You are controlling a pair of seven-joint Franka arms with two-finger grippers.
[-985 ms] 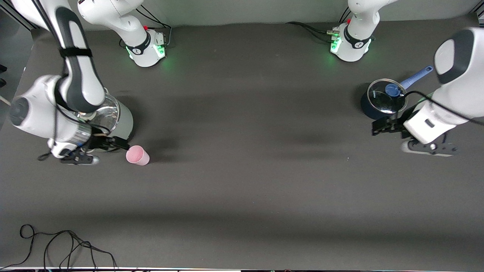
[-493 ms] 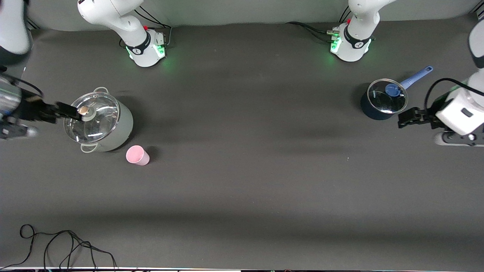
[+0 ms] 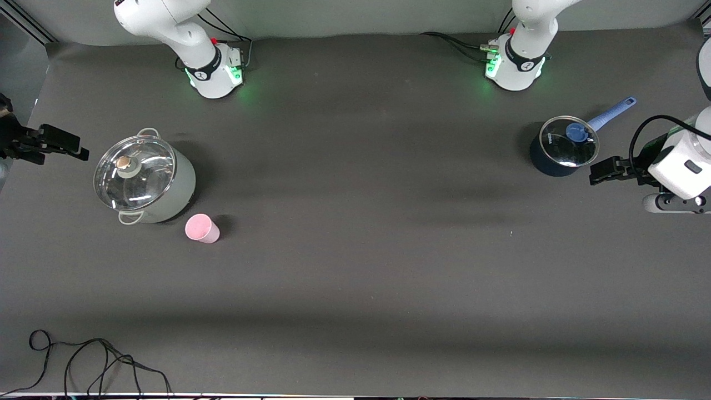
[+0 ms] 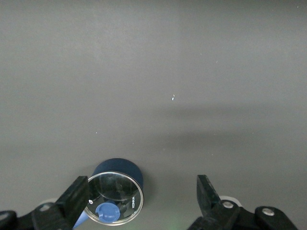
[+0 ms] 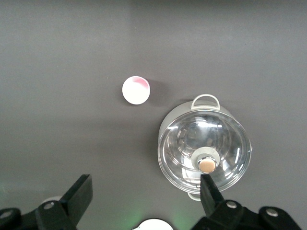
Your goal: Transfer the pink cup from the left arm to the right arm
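Note:
The pink cup (image 3: 201,228) stands upright on the table, free of both grippers. It is beside the grey lidded pot (image 3: 145,180), a little nearer to the front camera, at the right arm's end. It also shows in the right wrist view (image 5: 136,90), open mouth up. My right gripper (image 3: 75,145) is open and empty, up over the table's edge past the pot; the right wrist view (image 5: 145,191) shows its jaws wide apart. My left gripper (image 3: 597,169) is open and empty beside the blue saucepan; the left wrist view (image 4: 142,194) shows its jaws spread.
The grey pot (image 5: 205,153) has a glass lid with a knob. The blue saucepan (image 3: 562,145) with a glass lid and blue handle stands at the left arm's end and shows in the left wrist view (image 4: 117,191). A black cable (image 3: 83,361) lies near the front edge.
My right gripper has drawn away from the cup, rising and moving out past the pot to the table's end. My left gripper has pulled back toward its end. The cup has not moved.

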